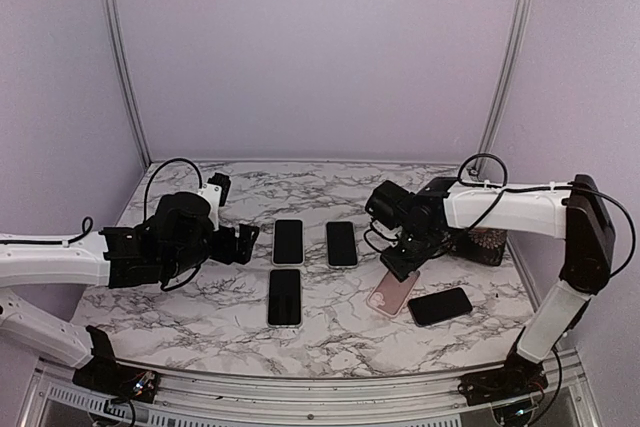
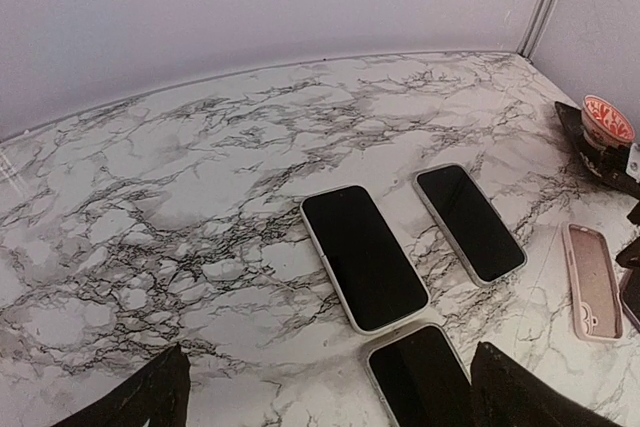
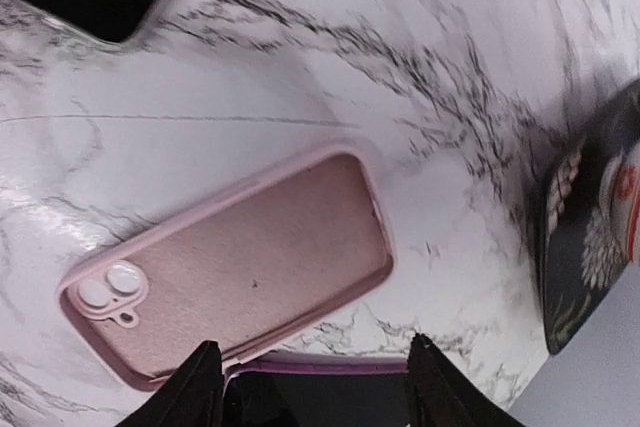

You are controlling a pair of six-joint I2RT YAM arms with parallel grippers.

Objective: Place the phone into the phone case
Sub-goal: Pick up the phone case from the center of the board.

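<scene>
The pink phone case (image 1: 392,292) lies hollow side up on the marble table, right of centre; it also shows in both wrist views, case (image 2: 592,292) and case (image 3: 250,267). The dark phone (image 1: 440,305) lies flat just right of it. Its purple-edged side, phone (image 3: 320,397), runs along the case's right rim. My right gripper (image 1: 397,269) hangs over the case's far end, open, holding nothing. In its wrist view the gripper (image 3: 314,342) frames the seam between case and phone. My left gripper (image 1: 245,242) hovers open at the left, gripper (image 2: 330,349) above bare marble.
Three phones in white cases lie mid-table (image 1: 288,241), (image 1: 342,243), (image 1: 285,297). A red-patterned cup (image 2: 607,119) stands on a dark coaster (image 1: 485,244) at the far right, close behind my right arm. Walls close the back and sides.
</scene>
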